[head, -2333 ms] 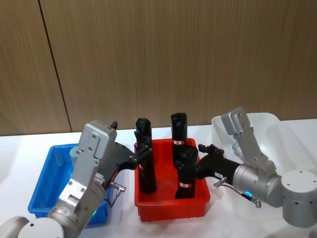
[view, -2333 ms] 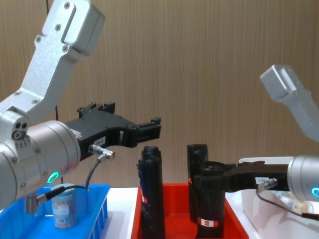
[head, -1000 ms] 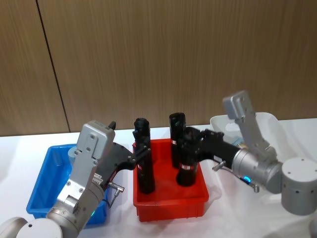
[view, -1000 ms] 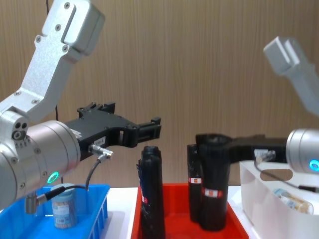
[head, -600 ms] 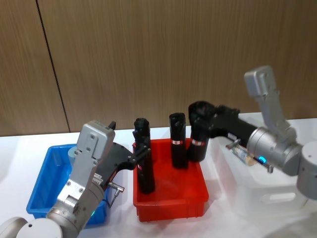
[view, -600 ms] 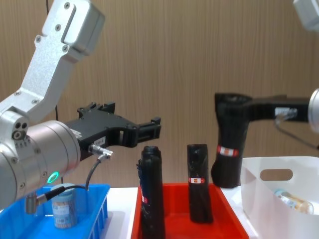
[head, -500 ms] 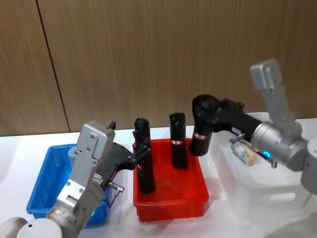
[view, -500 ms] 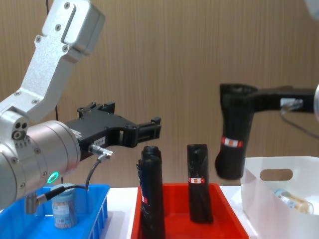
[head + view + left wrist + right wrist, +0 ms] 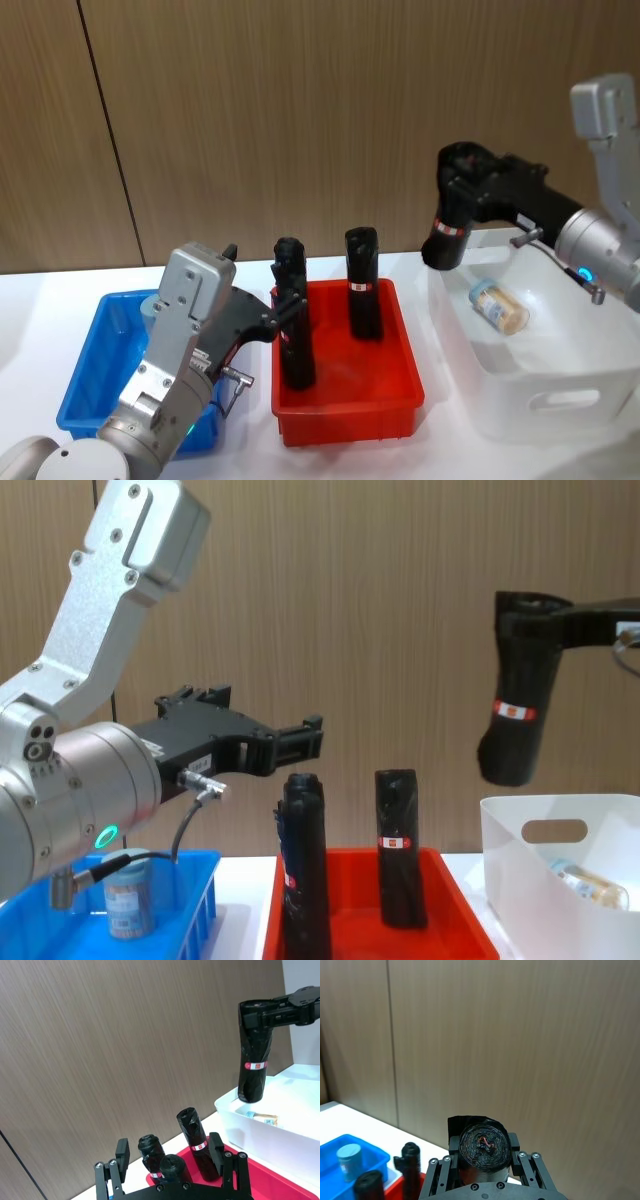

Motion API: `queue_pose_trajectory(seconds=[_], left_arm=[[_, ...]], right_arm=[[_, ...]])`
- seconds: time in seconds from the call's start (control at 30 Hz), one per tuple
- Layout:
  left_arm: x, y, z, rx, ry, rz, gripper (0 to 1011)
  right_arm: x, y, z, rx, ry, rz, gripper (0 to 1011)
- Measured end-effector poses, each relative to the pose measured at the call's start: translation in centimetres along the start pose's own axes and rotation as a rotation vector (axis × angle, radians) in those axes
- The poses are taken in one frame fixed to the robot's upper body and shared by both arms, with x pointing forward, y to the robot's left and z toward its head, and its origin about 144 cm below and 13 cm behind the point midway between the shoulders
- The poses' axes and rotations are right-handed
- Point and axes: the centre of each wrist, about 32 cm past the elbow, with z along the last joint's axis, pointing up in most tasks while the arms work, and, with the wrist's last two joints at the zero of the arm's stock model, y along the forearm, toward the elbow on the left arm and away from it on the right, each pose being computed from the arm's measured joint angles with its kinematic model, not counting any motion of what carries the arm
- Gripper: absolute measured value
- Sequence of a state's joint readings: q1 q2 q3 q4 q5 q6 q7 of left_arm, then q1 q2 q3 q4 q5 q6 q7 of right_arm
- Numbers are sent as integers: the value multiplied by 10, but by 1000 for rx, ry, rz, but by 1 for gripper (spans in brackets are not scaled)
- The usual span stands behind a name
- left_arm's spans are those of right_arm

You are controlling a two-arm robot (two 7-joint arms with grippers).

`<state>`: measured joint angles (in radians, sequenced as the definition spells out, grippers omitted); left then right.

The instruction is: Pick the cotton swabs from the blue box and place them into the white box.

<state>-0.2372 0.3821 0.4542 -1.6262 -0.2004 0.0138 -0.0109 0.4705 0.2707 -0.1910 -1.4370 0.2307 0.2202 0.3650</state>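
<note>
- The right gripper (image 9: 452,190) is clenched on a black cylinder (image 9: 446,232) with a red-white label, holding it in the air above the near-left corner of the white box (image 9: 520,400). In the chest view this cylinder (image 9: 517,712) hangs tilted, clear of the box rim (image 9: 560,830).
- In the right wrist view the cylinder's top (image 9: 483,1146) sits squeezed between the two fingers (image 9: 444,1170), and its lower part is hidden behind that top.
- One jar of cotton swabs (image 9: 499,305) lies on its side inside the white box, toward the far-left corner. In the chest view it (image 9: 584,879) is partly hidden by the box wall.
- Another jar of cotton swabs (image 9: 128,895) stands upright in the blue box (image 9: 190,905). In the head view the left arm covers most of it, so only a bit of lid (image 9: 152,305) shows by the far-middle part of the blue box (image 9: 90,370).
- The left gripper (image 9: 300,738) hovers over the gap between the blue box and the red bin (image 9: 345,400), its jaws spread apart and holding nothing. The left wrist view shows the fingers (image 9: 121,1152) separated.
- Three black cylinders stand in the red bin: two near its left edge (image 9: 293,320), partly overlapped by the left gripper's tip, and one toward the far middle (image 9: 363,285).
- How much else lies in the blue box cannot be told, as the arm blocks its right half.
</note>
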Motion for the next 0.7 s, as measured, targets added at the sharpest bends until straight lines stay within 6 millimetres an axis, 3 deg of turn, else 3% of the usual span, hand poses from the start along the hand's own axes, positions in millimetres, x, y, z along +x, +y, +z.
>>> queue_pose_trajectory(seconds=[0.27, 0.7], left_arm=[[0, 0, 0, 0, 0, 0, 1004], [0, 0, 0, 0, 0, 0, 1004]], right_arm=[[13, -2, -6, -7, -9, -58, 555], [30, -4, -33, -70, -3, -136, 560]])
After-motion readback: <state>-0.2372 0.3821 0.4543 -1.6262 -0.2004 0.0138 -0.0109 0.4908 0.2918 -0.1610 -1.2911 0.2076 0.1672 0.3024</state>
